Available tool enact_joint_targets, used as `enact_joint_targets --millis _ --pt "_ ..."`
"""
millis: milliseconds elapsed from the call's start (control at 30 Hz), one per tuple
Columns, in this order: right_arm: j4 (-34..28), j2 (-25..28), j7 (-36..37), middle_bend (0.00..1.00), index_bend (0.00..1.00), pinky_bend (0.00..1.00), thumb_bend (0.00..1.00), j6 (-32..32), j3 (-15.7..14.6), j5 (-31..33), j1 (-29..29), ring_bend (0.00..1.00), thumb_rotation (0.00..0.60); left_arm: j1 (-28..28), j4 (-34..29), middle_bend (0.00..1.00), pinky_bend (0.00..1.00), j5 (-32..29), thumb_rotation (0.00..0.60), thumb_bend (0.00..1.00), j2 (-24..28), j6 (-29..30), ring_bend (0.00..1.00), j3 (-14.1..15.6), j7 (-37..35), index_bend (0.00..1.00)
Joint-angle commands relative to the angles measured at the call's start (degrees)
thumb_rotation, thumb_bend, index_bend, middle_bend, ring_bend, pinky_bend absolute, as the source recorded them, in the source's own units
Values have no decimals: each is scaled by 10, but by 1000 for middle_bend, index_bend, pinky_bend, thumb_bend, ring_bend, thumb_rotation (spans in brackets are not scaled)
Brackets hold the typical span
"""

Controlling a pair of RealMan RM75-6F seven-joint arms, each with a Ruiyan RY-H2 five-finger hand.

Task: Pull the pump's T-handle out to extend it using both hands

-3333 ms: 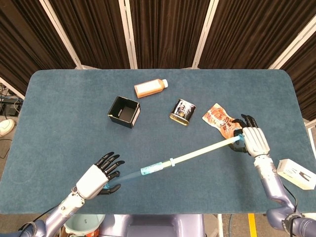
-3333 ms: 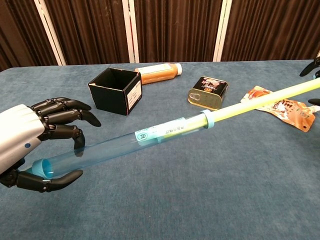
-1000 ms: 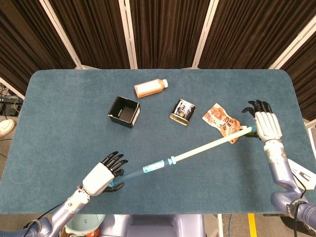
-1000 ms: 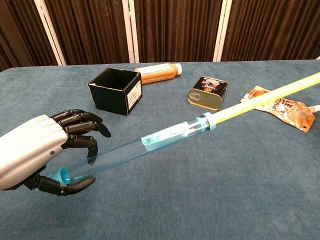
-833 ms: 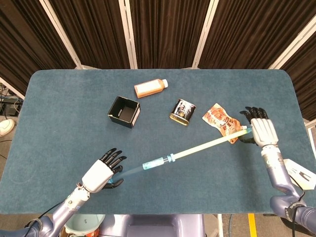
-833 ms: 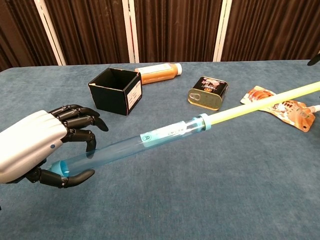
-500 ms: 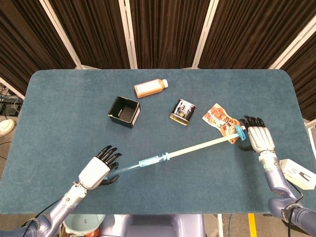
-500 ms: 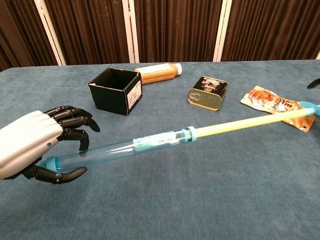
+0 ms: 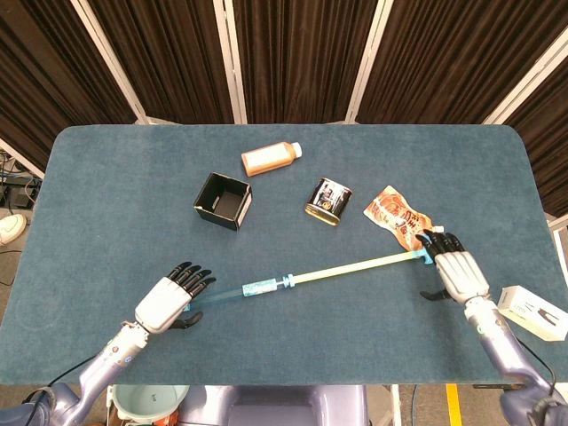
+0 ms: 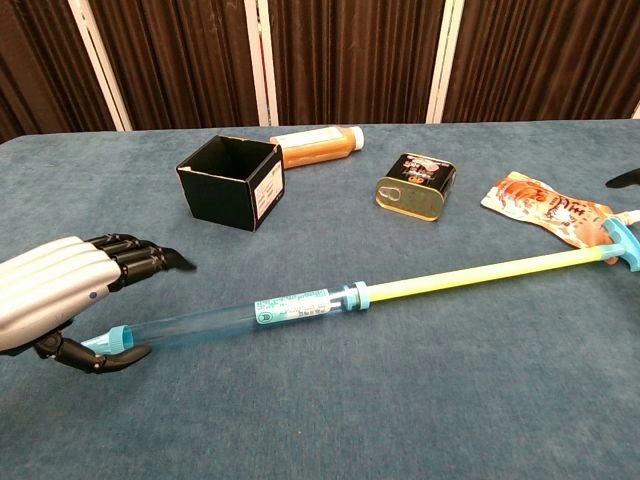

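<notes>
Blue carpet covers the desk [image 9: 106, 177], where the pump [image 9: 266, 286] lies fully extended, its T-handle [image 9: 427, 252] beside the snack pouch [image 9: 397, 216]. Left robot hand [image 9: 166, 300] and right robot hand [image 9: 457, 271] rest at its ends, fingers spread, holding nothing.

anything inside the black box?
The chest view shows only dark inner walls of the black box; its near wall hides the floor. In the head view, the interior looks dark, with no contents visible.

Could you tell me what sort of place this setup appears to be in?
Probably a robot test booth: a blue cloth-covered table ringed by dark curtains, holding unrelated props such as a pump and tin can.
</notes>
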Motion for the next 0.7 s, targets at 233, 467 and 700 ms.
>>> enact_joint_targets --millis 233,467,700 --pt "-98 58 -70 0 0 0 0 221 14 -43 -100 0 600 40 -174 33 153 -76 600 62 120 23 95 -34 112 0" --pt "-101 47 -145 0 0 0 0 319 11 -50 -159 0 600 103 -257 27 142 -148 600 64 184 74 85 -44 163 0" --pt "-94 44 -133 0 0 0 0 328 -20 -92 -183 0 600 123 -283 0 108 -174 600 68 224 83 36 -50 191 0"
